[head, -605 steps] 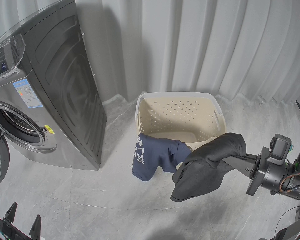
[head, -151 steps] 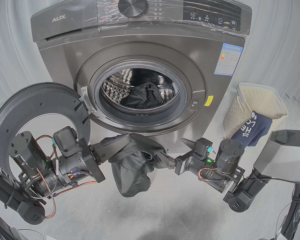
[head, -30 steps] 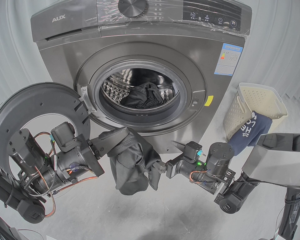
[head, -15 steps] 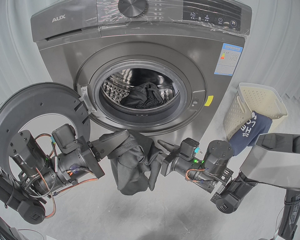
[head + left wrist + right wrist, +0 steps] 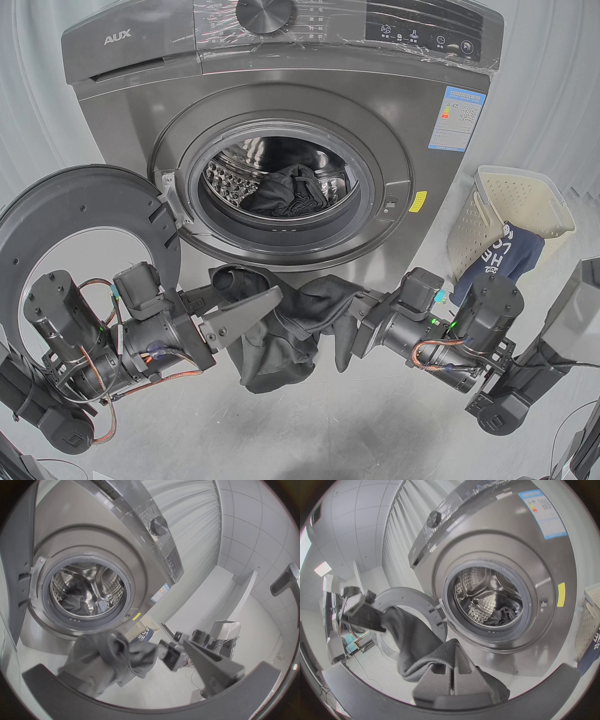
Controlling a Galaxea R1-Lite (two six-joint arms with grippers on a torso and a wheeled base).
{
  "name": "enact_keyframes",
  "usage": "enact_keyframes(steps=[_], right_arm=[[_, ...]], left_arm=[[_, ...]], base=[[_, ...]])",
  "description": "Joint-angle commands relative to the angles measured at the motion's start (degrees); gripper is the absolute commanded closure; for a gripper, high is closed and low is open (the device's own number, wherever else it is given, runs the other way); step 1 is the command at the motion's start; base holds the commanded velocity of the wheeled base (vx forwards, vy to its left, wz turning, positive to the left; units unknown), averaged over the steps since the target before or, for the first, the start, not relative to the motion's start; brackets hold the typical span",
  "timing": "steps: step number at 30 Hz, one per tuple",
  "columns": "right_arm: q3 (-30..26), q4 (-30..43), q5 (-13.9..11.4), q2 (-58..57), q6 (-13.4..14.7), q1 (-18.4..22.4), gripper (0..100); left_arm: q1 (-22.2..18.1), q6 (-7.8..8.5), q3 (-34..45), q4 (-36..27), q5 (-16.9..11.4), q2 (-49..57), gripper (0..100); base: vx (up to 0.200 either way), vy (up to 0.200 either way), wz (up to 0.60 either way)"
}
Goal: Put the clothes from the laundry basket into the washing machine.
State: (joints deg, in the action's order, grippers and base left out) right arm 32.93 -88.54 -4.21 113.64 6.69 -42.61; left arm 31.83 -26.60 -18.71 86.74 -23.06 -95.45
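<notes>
Garment of black soft cloth (image 5: 281, 340), lower centre: pinched by right gripper (image 5: 351, 305), draped over spread left gripper (image 5: 250, 286).

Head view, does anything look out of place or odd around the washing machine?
The navy T-shirt hangs over the laundry basket's front rim, mostly outside it. Wrinkled plastic film covers the washing machine's control panel. Nothing else stands out.

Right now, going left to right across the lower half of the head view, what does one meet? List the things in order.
Open washing machine door → left gripper → black garment hanging between the two → right gripper → navy T-shirt.
</notes>
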Motion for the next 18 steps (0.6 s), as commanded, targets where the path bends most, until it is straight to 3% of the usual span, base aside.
enact_keyframes(steps=[1, 10, 13, 14, 16, 18], right_arm=[[-0.1, 0.0, -0.1, -5.5, 0.2, -0.5, 100], [4.1, 0.0, 0.9, -7.5, 0.0, -1.9, 100], [5.0, 0.1, 1.0, -7.2, 0.0, -1.8, 100], [5.6, 0.4, 1.2, -7.1, 0.0, -1.8, 100], [6.4, 0.6, 1.9, -6.8, 0.0, -1.7, 100], [6.4, 0.6, 1.9, -6.8, 0.0, -1.7, 100]], left_arm=[[0.0, -0.82, 1.6, 0.5, 0.2, -3.4, 0], [0.7, 0.06, 8.0, 1.6, -0.4, -8.7, 0], [1.0, 1.73, 9.5, 1.7, -0.4, -11.2, 0], [1.2, 3.84, 10.3, 1.7, -0.4, -13.0, 0], [1.1, 6.03, 10.5, 1.7, -0.4, -14.9, 0], [1.1, 6.03, 10.5, 1.7, -0.4, -14.9, 0]], base=[[0.000, 0.000, 0.00], [0.000, 0.000, 0.00], [0.000, 0.000, 0.00], [0.000, 0.000, 0.00], [0.000, 0.000, 0.00], [0.000, 0.000, 0.00]])
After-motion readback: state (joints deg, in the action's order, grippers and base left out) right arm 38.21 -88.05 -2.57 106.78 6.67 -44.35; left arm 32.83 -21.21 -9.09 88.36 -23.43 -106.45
